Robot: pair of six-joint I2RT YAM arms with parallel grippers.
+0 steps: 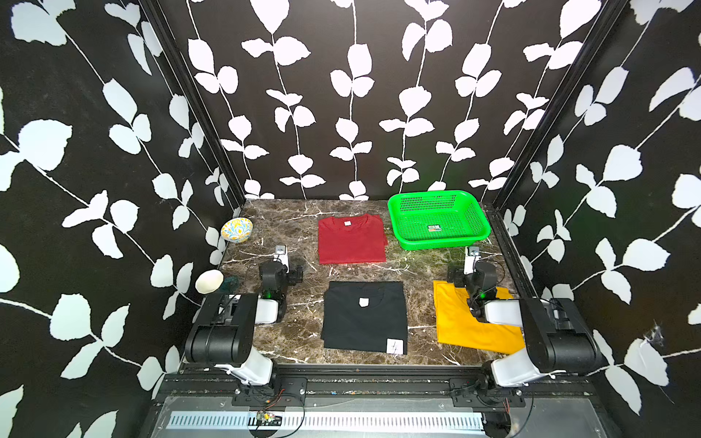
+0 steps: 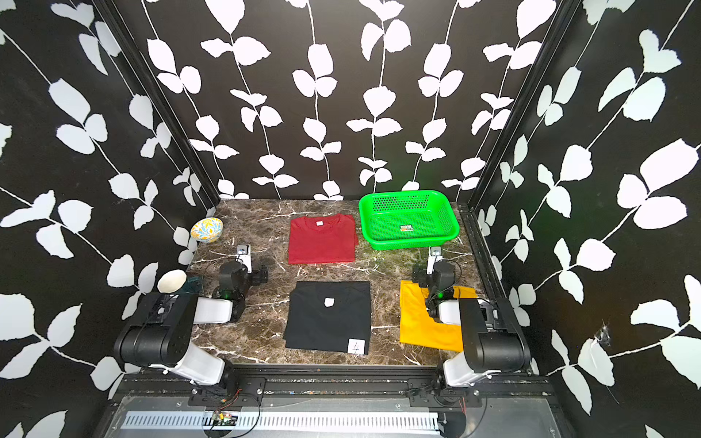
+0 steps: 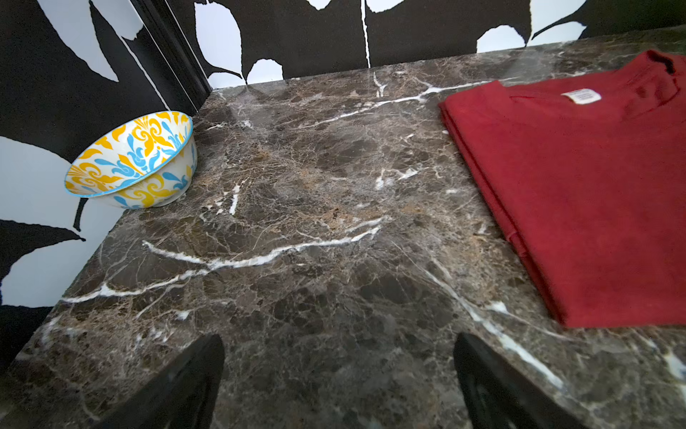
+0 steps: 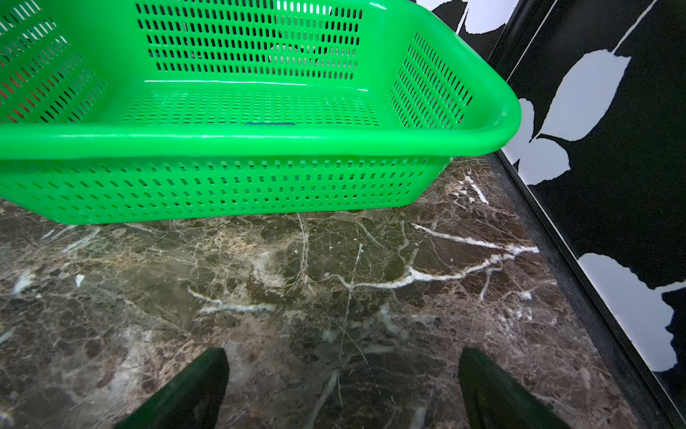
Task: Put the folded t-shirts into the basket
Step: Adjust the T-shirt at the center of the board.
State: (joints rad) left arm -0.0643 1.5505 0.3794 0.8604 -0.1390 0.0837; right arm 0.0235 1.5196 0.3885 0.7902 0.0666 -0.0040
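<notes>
Bottom of both top views: left arm [image 1: 227, 333], right arm [image 1: 550, 337]. Lower centre: black t-shirt [image 1: 364, 316], flat on marble table [image 1: 303, 333]. Lower right: yellow t-shirt [image 1: 455, 322], partly under right arm. Left gripper [image 3: 337, 341], right gripper [image 4: 343, 353]: spread wide, holding nothing. Centre: red t-shirt [image 1: 351, 239]. Just right of it: green basket [image 1: 436, 244], all three t-shirts outside it.

Folded tees [image 1: 364, 316] outside green basket [image 1: 440, 243]
</notes>
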